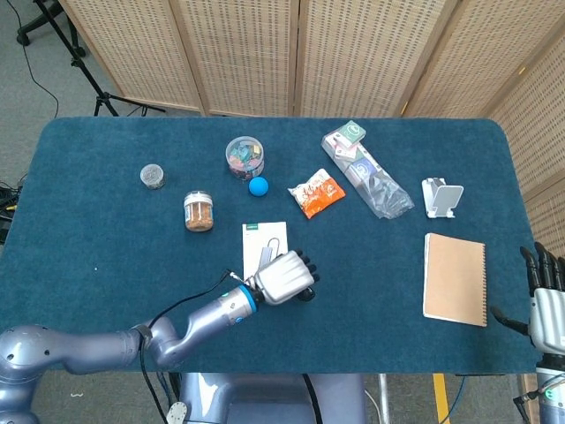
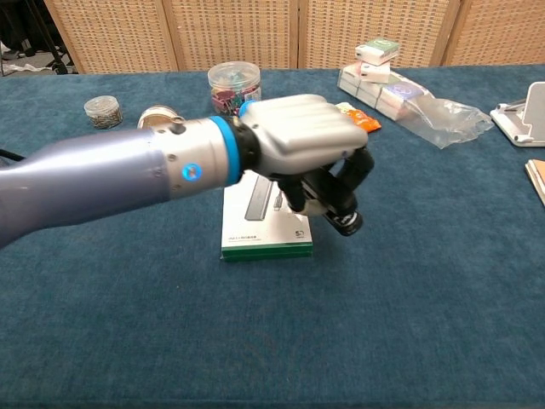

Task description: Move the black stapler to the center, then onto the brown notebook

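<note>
My left hand hangs over the near end of the white box at the table's middle, gripping the black stapler. Its fingers wrap the stapler, and one black end pokes out to the right below the palm. The brown notebook lies flat at the right side, far from that hand. My right hand shows at the right edge of the head view, off the table's corner, fingers apart and holding nothing.
At the back stand a small jar, an orange-filled jar, a tub of clips, a blue ball, a snack packet, a bag of boxes and a white stand.
</note>
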{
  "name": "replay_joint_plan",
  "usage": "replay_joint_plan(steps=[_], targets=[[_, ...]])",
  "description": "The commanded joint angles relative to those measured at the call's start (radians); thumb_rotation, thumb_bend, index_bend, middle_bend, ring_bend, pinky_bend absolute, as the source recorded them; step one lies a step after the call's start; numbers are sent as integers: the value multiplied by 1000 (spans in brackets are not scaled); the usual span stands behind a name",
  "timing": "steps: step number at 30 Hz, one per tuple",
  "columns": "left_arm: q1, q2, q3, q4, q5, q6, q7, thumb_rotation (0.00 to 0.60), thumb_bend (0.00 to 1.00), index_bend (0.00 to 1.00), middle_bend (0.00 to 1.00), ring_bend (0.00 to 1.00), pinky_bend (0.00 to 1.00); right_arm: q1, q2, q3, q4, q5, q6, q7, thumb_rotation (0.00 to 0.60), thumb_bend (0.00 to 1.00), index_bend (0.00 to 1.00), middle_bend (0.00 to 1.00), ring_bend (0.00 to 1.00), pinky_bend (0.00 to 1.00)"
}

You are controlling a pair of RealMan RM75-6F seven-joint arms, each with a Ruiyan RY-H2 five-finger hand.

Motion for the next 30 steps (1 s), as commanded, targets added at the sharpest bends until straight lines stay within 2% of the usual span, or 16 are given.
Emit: replay_joint_plan(steps=[1, 9, 12, 14, 15, 16, 17, 19, 20, 24, 29, 30], targets=[[-61, -65, -4, 69, -28, -50, 16, 600, 406, 701, 538, 464, 501, -1, -1, 1, 4, 6, -2, -1, 600, 105, 24, 0, 0, 0], [-97, -143, 33, 181, 8, -18, -52, 600, 380, 707, 539, 464, 501, -12, 6, 6, -1, 15, 12, 6, 600, 105, 24, 0, 0, 0], [-111, -168, 40, 223, 30, 0, -80, 600, 317, 707, 534, 462, 501, -13, 7, 6, -2, 15, 13, 6, 600, 105, 24, 0, 0, 0], [-112, -179, 44, 238, 36, 17, -101, 600, 200, 631, 416, 397, 487, -12, 7, 5, -4, 12, 14, 4, 600, 105, 24, 0, 0, 0], [-111, -180, 44, 240, 35, 22, -103, 600, 116, 509, 266, 290, 441, -12, 6, 5, -3, 11, 14, 2, 600, 105, 24, 0, 0, 0], [-112, -181, 44, 241, 34, 25, -104, 600, 50, 346, 119, 157, 372, -12, 6, 5, -3, 11, 13, 2, 600, 105, 24, 0, 0, 0], [-110, -181, 40, 237, 31, 35, -106, 600, 13, 196, 26, 54, 299, -11, 5, 4, -3, 11, 12, 1, 600, 105, 24, 0, 0, 0], [-108, -174, 34, 222, 29, 51, -114, 600, 0, 51, 0, 1, 240, -11, 4, 3, -3, 11, 9, -1, 600, 105, 24, 0, 0, 0], [-107, -167, 33, 215, 30, 59, -116, 600, 0, 15, 0, 0, 226, -10, 4, 3, -3, 11, 8, -2, 600, 105, 24, 0, 0, 0], [-96, -124, 27, 174, 32, 94, -111, 600, 0, 0, 0, 0, 207, -8, 1, 1, -4, 6, 7, -6, 600, 105, 24, 0, 0, 0], [-27, 15, 22, 34, 8, 166, -97, 600, 0, 0, 0, 0, 165, -6, -1, -5, -3, 1, 2, -14, 600, 105, 24, 0, 0, 0], [4, 67, 25, -9, -6, 192, -92, 600, 0, 0, 0, 0, 154, -5, -2, -7, -2, 1, -3, -16, 600, 105, 24, 0, 0, 0]])
